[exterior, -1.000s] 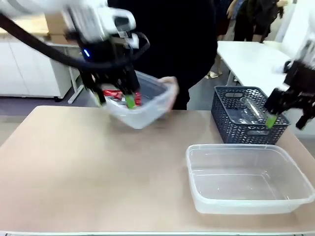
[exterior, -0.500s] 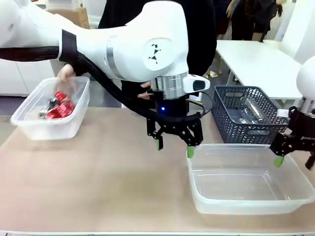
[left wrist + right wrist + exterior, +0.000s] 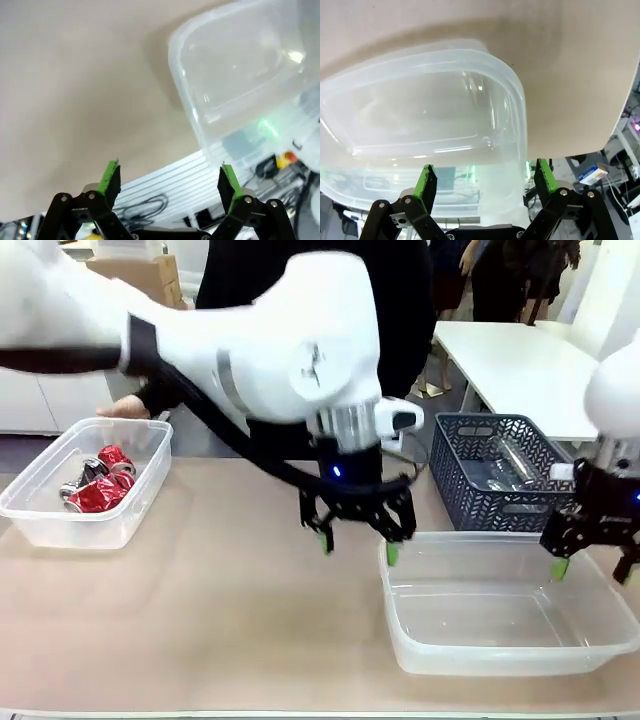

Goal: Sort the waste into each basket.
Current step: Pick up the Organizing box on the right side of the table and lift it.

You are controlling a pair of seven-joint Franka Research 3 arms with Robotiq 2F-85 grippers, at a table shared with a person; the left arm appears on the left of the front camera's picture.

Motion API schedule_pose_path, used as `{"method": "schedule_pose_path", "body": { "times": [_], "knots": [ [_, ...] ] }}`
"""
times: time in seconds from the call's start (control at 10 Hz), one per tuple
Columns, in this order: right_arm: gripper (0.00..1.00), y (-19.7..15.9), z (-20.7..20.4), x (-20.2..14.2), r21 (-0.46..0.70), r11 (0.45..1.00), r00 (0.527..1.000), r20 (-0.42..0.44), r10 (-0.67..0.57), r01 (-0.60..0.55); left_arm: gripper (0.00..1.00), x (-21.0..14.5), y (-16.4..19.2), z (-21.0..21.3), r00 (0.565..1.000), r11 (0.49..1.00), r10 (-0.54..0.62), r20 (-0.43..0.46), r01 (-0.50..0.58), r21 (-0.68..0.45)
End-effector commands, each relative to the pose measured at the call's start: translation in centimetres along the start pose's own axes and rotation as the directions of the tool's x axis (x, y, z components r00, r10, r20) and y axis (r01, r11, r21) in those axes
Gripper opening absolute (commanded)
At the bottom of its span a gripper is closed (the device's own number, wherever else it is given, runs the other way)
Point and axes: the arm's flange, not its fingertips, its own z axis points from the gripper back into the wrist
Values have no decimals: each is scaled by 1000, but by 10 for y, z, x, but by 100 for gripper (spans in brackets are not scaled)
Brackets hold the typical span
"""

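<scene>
Both sets wide, nothing held: left jaws by empty tub left corner, right jaws over its right rim. Dented cans in other tub; clear bottle in blue basket, prob light, slick, squashy, so grab mid-body

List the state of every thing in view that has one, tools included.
left tub: upright, holding dented red cans
right tub: upright, empty
dark basket: upright, holding a clear bottle
left tool: open, empty, above the table by the right tub's left rim
right tool: open, empty, over the right tub's right end
</scene>
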Motion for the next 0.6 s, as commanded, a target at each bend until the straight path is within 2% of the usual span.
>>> {"method": "schedule_pose_path", "body": {
  "times": [0.0,0.2,0.4,0.5],
  "knots": [
    [100,-7,-17,-3,-35,999,1000,5,-20,20,100,13,-15,-33,990,988,139,29,-141,68],
    [100,-13,-27,-5,-19,1000,1000,-9,-5,4,100,24,-21,-57,974,969,224,35,-226,98],
    [100,-13,-37,0,-38,999,999,-48,13,-14,100,25,-26,-67,982,976,189,27,-191,106],
    [43,-13,-39,1,-29,999,997,-69,37,-39,48,22,-27,-66,982,977,182,56,-187,102]
  ]
}}
